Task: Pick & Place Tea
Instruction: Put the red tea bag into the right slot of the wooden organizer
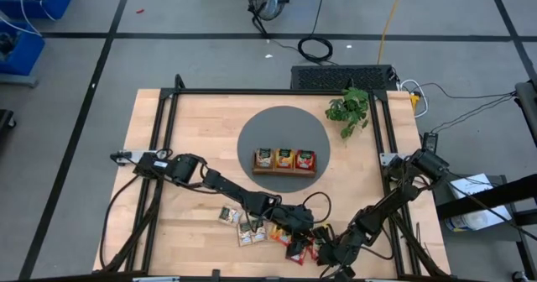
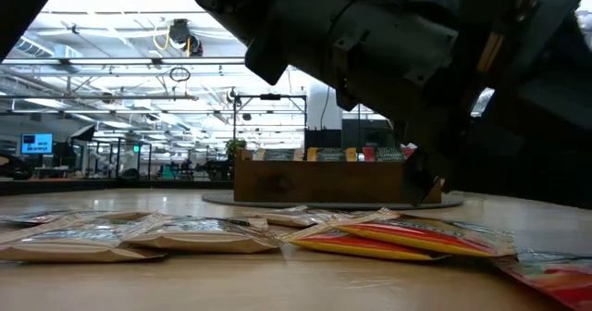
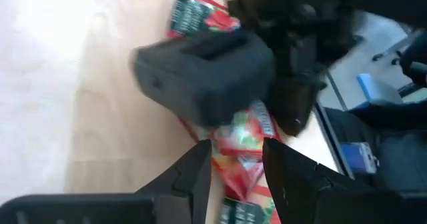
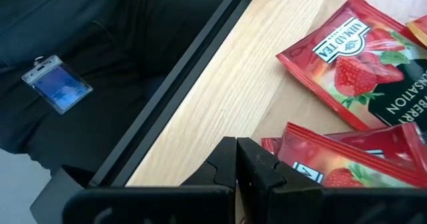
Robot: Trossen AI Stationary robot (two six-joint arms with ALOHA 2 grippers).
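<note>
Overhead, pale wooden tabletop [image 1: 193, 122] on grey tiled floor, wooden tray [image 1: 284, 159] on dark round mat, tea sachets [image 1: 252, 227] scattered along near edge, left gripper [image 3: 237, 167] fingers parted above red sachet [image 3: 243, 134], right gripper [image 4: 237, 161] fingers pressed together beside red sachets.

High view: overhead, straight down, far, whole table [image 1: 193, 148] in frame. Low view: tabletop height, level across sachets [image 2: 388, 239] toward tray [image 2: 324, 181] and hall behind. Left wrist view: close, down onto red sachets [image 3: 243, 134] (blurred). Right wrist view: very close, table edge. All four share near-edge sachet cluster [image 1: 277, 232].
</note>
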